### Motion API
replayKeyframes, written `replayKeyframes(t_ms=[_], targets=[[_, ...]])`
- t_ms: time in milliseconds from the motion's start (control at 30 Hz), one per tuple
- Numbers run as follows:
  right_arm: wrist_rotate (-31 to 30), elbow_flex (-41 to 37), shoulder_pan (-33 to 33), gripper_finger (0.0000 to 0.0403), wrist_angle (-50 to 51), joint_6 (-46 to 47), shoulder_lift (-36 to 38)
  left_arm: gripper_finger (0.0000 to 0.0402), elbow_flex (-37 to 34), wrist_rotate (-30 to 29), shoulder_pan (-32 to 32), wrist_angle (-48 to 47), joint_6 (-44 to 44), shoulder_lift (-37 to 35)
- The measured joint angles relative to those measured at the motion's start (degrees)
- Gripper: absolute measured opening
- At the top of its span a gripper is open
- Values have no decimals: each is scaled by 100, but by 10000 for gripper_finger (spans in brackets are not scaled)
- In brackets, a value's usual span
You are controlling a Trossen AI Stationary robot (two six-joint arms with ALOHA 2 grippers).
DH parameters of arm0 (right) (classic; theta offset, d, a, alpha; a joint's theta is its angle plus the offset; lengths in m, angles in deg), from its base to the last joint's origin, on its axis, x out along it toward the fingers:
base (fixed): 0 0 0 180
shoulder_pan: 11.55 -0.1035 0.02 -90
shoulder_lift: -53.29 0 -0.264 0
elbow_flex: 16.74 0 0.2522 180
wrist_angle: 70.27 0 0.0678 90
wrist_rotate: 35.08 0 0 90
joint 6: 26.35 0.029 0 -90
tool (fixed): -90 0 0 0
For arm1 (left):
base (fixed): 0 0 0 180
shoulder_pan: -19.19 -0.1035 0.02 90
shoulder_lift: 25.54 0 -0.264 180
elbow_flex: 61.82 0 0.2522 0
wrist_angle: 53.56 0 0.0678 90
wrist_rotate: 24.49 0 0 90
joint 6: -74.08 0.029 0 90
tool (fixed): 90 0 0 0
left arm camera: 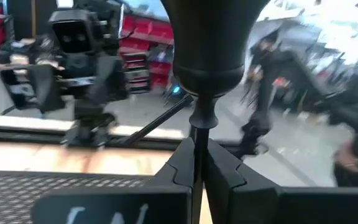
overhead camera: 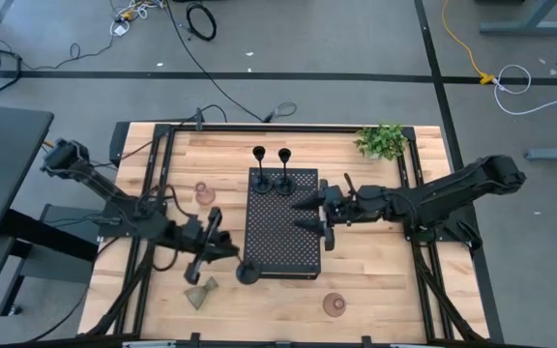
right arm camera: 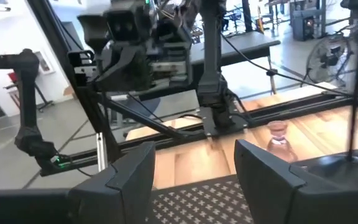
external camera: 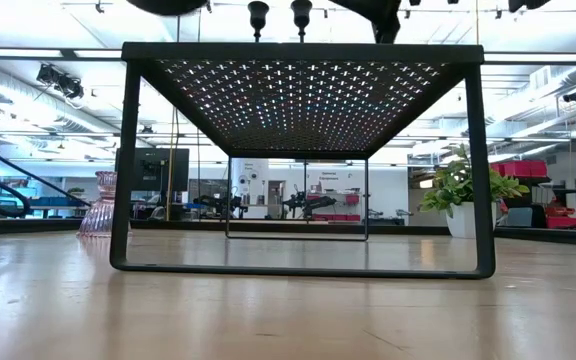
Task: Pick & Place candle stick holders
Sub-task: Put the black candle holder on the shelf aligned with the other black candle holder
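Left hand (overhead camera: 228, 253), clenched on a third black candle holder (overhead camera: 248, 274), reaches the perforated tray's (overhead camera: 283, 242) near corner; two black holders (overhead camera: 272, 171) stand on its far edge; right hand (overhead camera: 313, 215) hovers released over it; pink and olive holders (overhead camera: 200, 291) remain on the tabletop (overhead camera: 375, 280) around it.

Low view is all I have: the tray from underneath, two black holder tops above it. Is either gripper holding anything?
Observer: Yes. The left gripper is shut on the slim stem of a third black holder, at the tray's lower left corner in the high view.
Operator: And the right one?
Observer: The right gripper is open and empty, over the right part of the tray.
Operator: Where is the olive holder?
Observer: The olive holder is on the table off the tray, just below the left gripper in the high view, and appears to lie on its side.
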Motion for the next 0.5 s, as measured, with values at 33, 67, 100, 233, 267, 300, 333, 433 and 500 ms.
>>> replayKeyframes(t_ms=[33, 67, 100, 233, 267, 300, 333, 433, 500], targets=[[11, 0, -17, 220, -79, 26, -79, 14, 171, 58, -92, -322, 10, 0], [51, -1, -36, 220, -147, 33, -151, 14, 326, 151, -174, -592, 15, 20], [92, 3, -52, 220, -284, 35, -241, 14, 467, 252, -256, -781, 17, 44], [110, 180, -102, 220, -452, -179, -500, 14, 775, 517, -474, -1031, 287, 48], [106, 251, -108, 220, -459, -243, -551, 14, 801, 522, -548, -1027, 311, 59], [106, 315, -123, 220, -461, -317, -602, 14, 808, 553, -620, -1036, 316, 67], [105, 362, -131, 220, -448, -369, -648, 14, 808, 608, -699, -1061, 316, 71], [104, 492, -140, 220, -424, -464, -781, 14, 808, 782, -942, -1036, 313, 74], [106, 569, -140, 220, -459, -469, -850, 14, 808, 874, -1090, -1049, 283, 74]])
